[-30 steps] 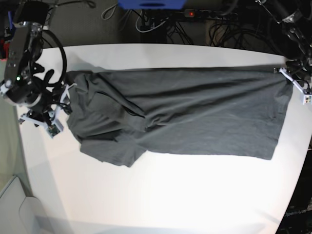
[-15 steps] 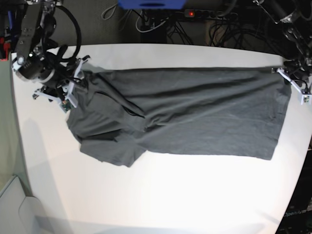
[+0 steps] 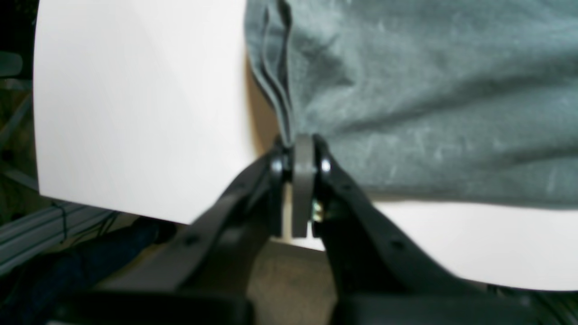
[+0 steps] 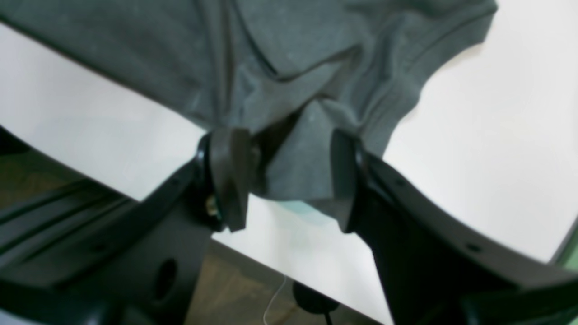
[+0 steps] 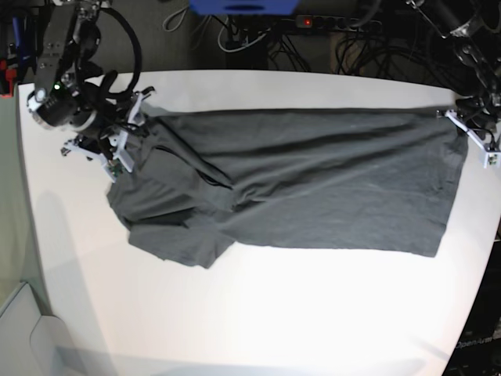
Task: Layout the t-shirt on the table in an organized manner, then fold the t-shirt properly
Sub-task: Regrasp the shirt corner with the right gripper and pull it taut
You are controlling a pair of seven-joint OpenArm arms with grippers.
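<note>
layout step: left gripper (image 3: 301, 149) jaws clamped shirt (image 5: 297, 184) hem at desk (image 5: 258, 313) edge; right gripper (image 4: 289, 180) jaws wide around shoulder cloth, should close next.

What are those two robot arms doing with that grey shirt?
They are spreading the t-shirt out flat on the white table. The left gripper is pinched shut on one corner of it. The right gripper is open, with a bunched bit of cloth between its fingers, at the rumpled other end.

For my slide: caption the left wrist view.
Left claw shut on the t-shirt edge near the table corner.
</note>
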